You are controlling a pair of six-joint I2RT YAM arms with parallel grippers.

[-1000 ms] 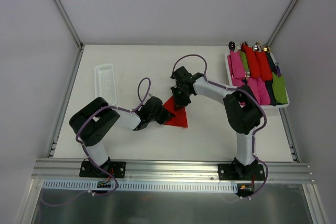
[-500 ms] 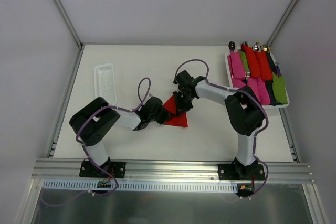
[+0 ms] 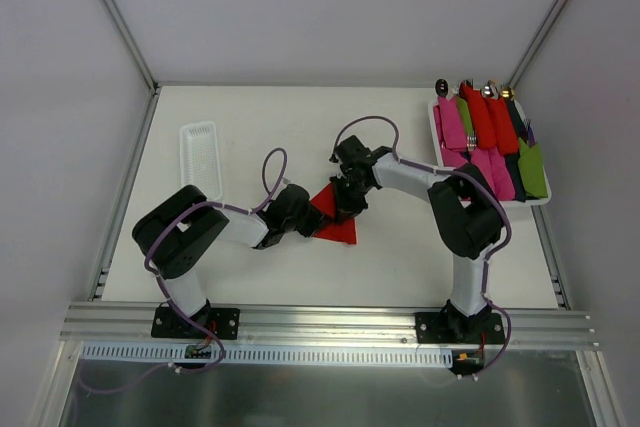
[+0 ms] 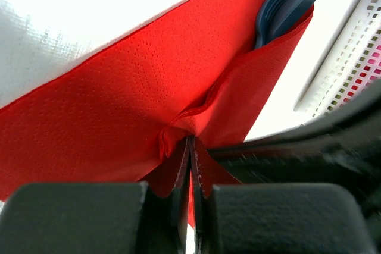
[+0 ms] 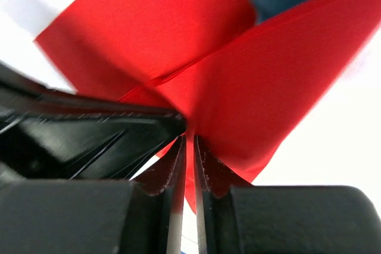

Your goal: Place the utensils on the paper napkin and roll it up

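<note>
our left fingers (image 4: 178, 176) and right fingers (image 5: 172, 173) both pinch the napkin (image 4: 119, 105); the utensils (image 4: 286, 4) lie lengthwise in its fold, beyond our left pinch

The thin bright-red paper napkin (image 4: 107, 105) shows a fine dotted emboss, with slate-blue plastic utensils (image 4: 289, 1) in its fold. Both the left hand (image 4: 190, 147) and the right hand (image 5: 187, 141) are black. The off-white bench (image 3: 400, 257) bears a white perforated plastic basket (image 3: 200, 155) and a white tray (image 3: 433, 132) of pink, red, green and dark rolled bundles (image 3: 480, 117).
</note>
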